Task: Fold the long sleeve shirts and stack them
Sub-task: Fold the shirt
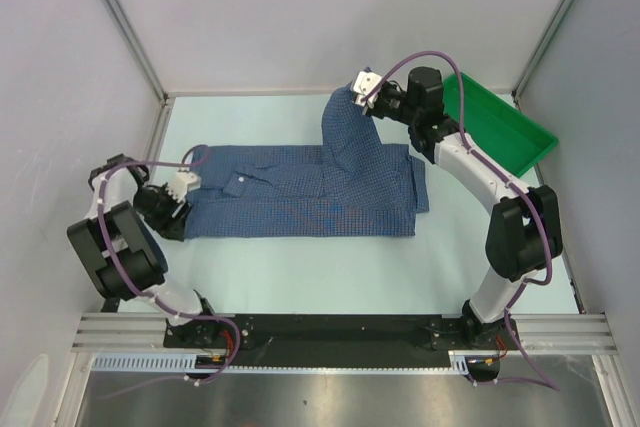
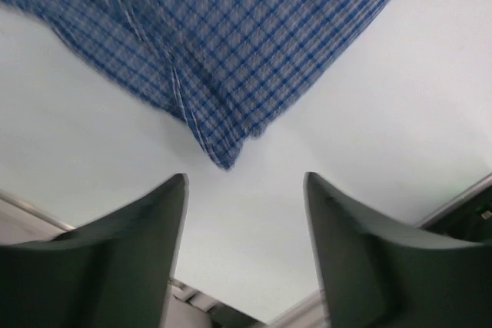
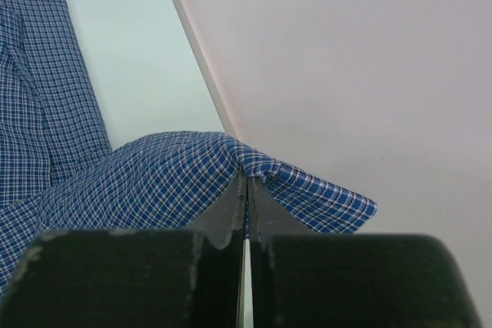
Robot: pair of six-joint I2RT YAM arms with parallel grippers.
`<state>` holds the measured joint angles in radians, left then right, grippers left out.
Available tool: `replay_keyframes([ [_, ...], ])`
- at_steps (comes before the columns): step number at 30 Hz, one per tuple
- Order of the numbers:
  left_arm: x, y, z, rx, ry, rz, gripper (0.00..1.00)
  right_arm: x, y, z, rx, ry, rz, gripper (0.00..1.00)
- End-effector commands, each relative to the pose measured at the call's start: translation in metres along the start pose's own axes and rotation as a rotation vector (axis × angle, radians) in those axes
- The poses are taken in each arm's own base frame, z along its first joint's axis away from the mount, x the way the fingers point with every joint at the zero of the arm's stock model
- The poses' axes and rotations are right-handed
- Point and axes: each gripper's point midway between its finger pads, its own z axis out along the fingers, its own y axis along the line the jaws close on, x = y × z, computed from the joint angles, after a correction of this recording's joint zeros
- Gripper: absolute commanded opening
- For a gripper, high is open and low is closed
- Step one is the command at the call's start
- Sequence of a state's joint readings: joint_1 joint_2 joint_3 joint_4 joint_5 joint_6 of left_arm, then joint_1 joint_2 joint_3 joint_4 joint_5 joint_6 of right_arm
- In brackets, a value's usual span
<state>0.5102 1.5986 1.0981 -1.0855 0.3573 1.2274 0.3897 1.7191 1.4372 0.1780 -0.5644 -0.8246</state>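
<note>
The blue checked long sleeve shirt [image 1: 290,199] lies flat across the middle of the table. One part of it is pulled up into a peak at the back right. My right gripper [image 1: 357,95] is shut on that raised cloth, and in the right wrist view the fabric [image 3: 154,182] drapes over both sides of the closed right gripper [image 3: 246,180]. My left gripper [image 1: 176,209] sits low at the shirt's left end. It is open with nothing between its fingers; in the left wrist view a corner of the shirt [image 2: 223,160] lies just ahead of the left gripper [image 2: 246,178].
A green plastic tray [image 1: 505,132] stands at the back right, just behind the right arm. Pale walls close in the table at the back and both sides, with metal posts in the back corners.
</note>
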Motion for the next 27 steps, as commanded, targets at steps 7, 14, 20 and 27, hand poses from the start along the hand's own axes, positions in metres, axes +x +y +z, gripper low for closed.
replay_keyframes([
  [7, -0.202, -0.044, -0.113, -0.124, -0.66, 0.186, 1.0, -0.06, 0.013, 0.001, -0.041, -0.134, 0.061, 0.0],
  [14, -0.267, -0.072, -0.182, -0.265, -0.977, 0.35, 0.99, -0.052, 0.123, -0.016, -0.325, -0.052, 0.055, 0.0],
  [20, -0.254, -0.06, -0.149, -0.147, -0.856, 0.125, 0.99, -0.059, 0.205, 0.013, -0.41, 0.013, 0.228, 0.0],
  [27, -0.219, -0.068, -0.109, -0.079, -0.805, -0.094, 0.98, -0.048, 0.159, 0.068, -0.249, 0.073, 0.493, 0.0],
])
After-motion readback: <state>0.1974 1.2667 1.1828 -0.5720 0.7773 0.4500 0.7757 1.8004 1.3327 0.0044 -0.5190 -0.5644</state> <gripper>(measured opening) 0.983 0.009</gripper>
